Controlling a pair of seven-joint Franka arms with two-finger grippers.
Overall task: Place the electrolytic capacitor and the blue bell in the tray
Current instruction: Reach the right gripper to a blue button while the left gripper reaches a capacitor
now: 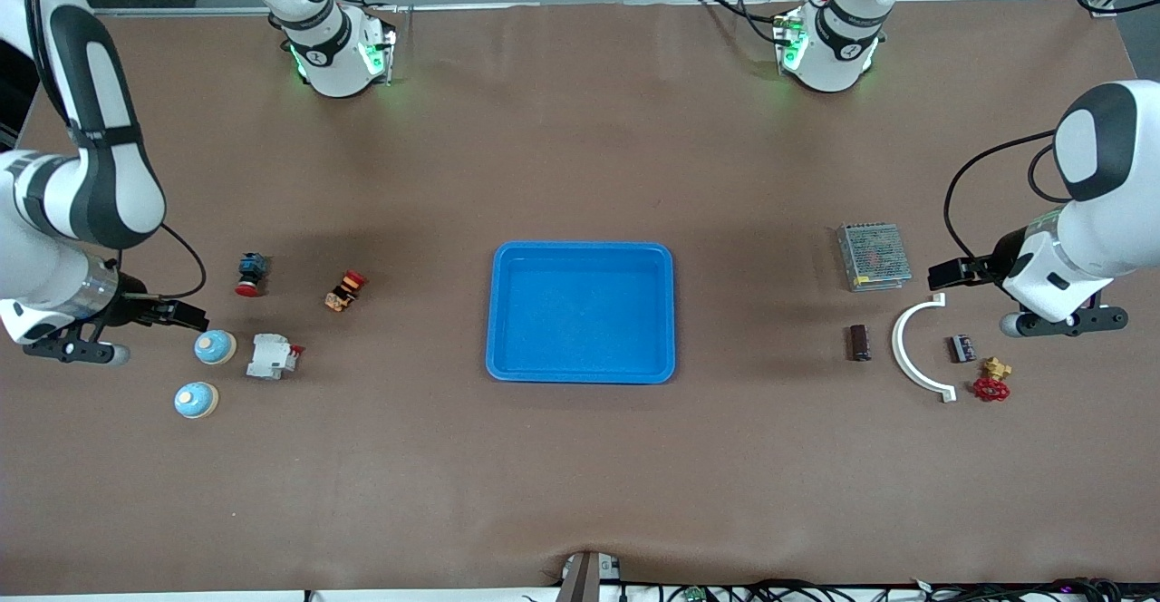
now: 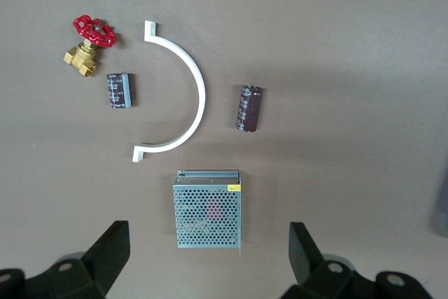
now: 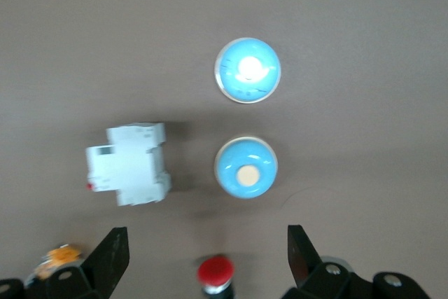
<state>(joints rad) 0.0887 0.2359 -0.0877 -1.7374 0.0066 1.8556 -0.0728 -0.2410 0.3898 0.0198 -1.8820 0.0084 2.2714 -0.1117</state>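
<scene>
Blue tray [image 1: 581, 256] mid-table, holding nothing; task not begun. Electrolytic capacitor [image 1: 859, 343] lies toward left arm's end; two blue bells [image 1: 215, 346] toward right arm's. Left gripper [image 2: 207, 257] and right gripper [image 3: 207, 253] hover spread, unladen.

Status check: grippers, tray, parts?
Left gripper open over power supply; right gripper open near blue bells. Tray empty. Capacitors on table. Path unobstructed.

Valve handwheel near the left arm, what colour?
Red, on a brass-coloured valve; it shows best in the left wrist view.
</scene>
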